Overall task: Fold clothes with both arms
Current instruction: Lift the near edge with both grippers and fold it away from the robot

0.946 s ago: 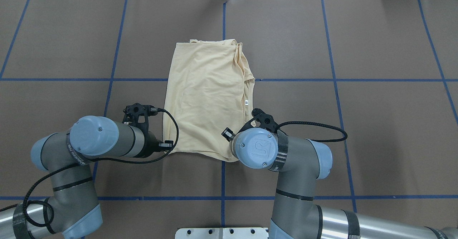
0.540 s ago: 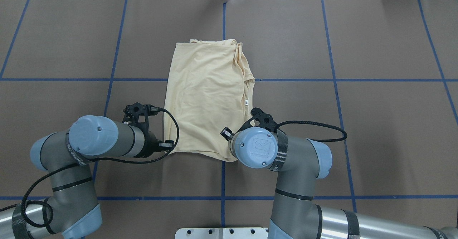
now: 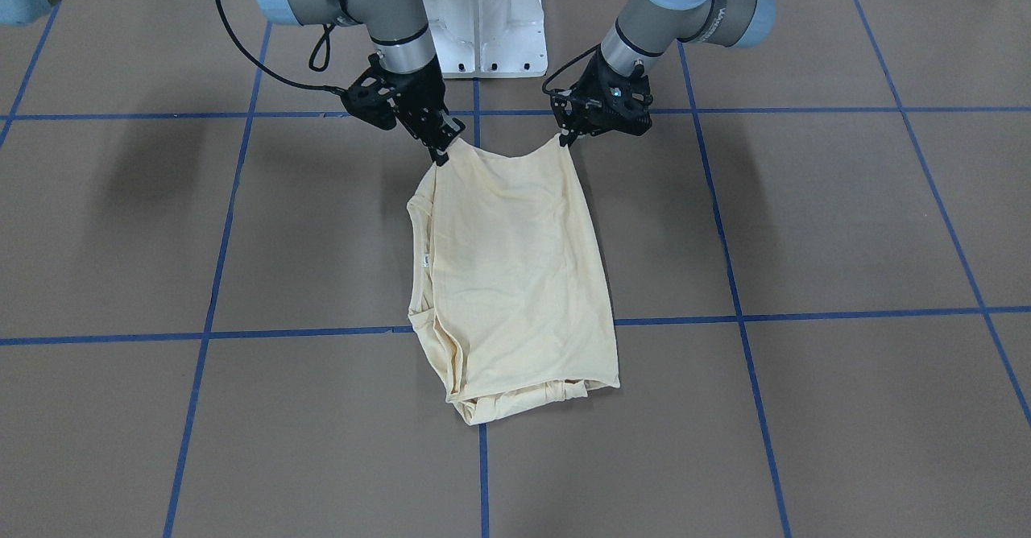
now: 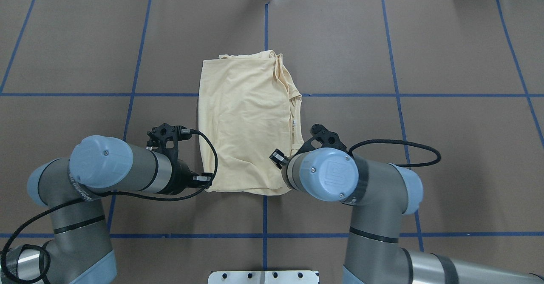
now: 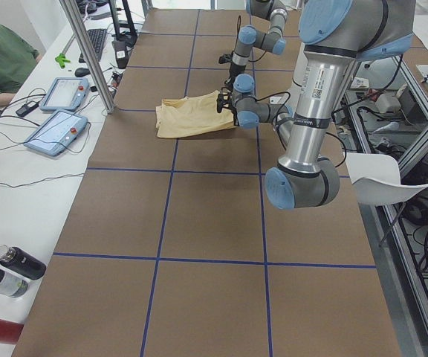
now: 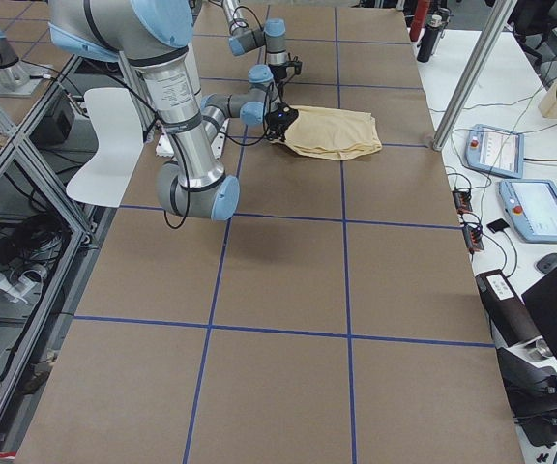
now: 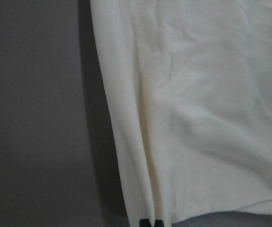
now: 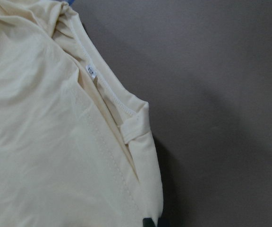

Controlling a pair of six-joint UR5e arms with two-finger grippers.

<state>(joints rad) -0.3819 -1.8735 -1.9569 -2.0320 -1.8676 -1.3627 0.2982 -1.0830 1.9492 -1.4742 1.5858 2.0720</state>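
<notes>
I see my left arm (image 4: 140, 174) and right arm (image 4: 374, 190) as grey-and-silver tubes with light blue joint caps (image 4: 95, 165); small screws (image 4: 106, 151) dot those caps; the right one bears a UR logo (image 4: 332, 174); black cables (image 4: 408, 141) loop to the black left tool (image 3: 561, 137) and right tool (image 3: 441, 155).

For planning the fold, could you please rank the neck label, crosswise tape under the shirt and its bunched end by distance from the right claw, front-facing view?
From the right claw:
1. neck label, right edge of shirt.
2. crosswise tape, mid-shirt.
3. bunched end, operators' side.
</notes>
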